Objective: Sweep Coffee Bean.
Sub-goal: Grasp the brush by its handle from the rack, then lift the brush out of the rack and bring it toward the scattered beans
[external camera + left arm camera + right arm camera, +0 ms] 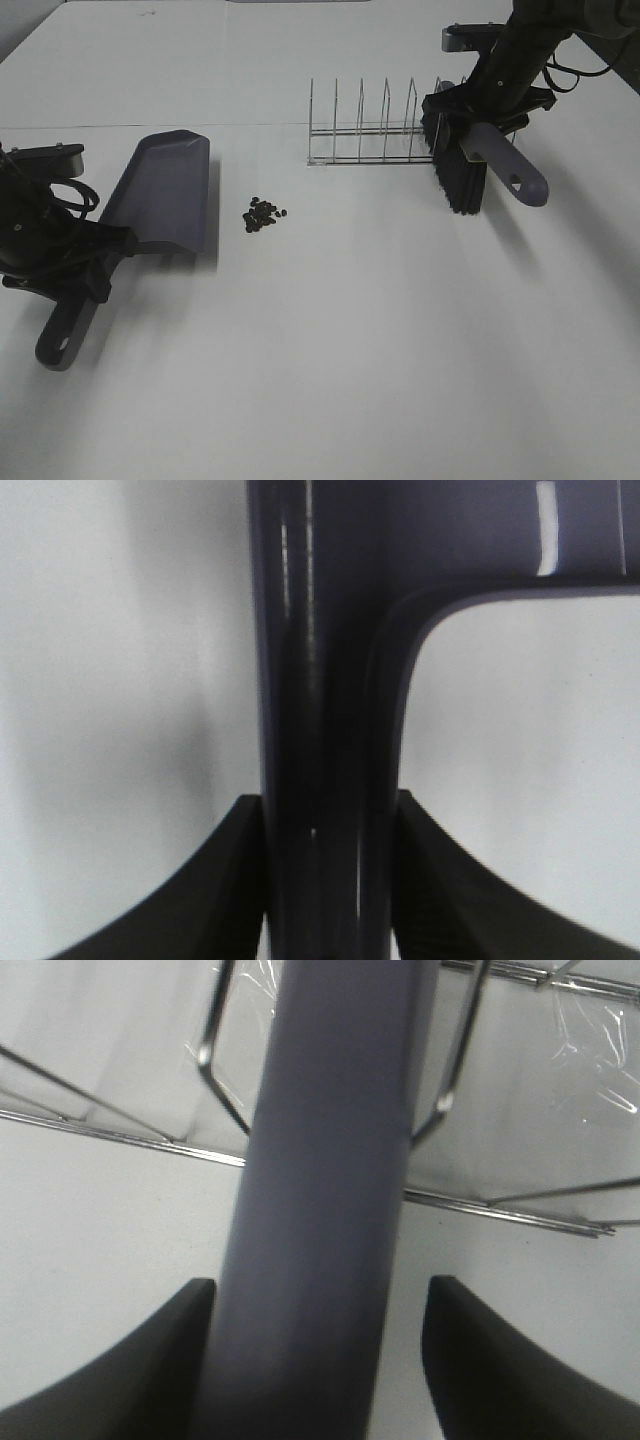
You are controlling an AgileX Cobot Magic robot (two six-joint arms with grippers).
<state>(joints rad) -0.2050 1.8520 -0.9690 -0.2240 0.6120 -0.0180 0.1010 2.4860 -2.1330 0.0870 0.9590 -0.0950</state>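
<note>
1. The coffee beans (263,214) lie in one small loose cluster on the bare bench (350,380), left of its middle and well clear of every edge.
2. The left hand (325,880) is clamped on the handle of the dustpan (165,195), with a finger pressed to each side. The pan sits by the bench's left edge, its open lip facing the beans and near them but apart. Whether the lip rests flat on the bench cannot be told.
3. The right hand (480,120) is open around the brush's handle, towards the far right corner. The bristles hang down just beside the right end of the wire rack (370,135). The wrist view shows a thin gap at one finger, and the brush is not yet held.
4. Judged from this, only the dustpan is in hand and the sweeping itself has not begun — the brush is well apart from the beans.
5. The next move probably calls for gripping the brush and bringing it across, clear of the rack, to land on the right side of the cluster. The pan's lip needs to sit flush on the bench first — otherwise the beans may roll under it.
</note>
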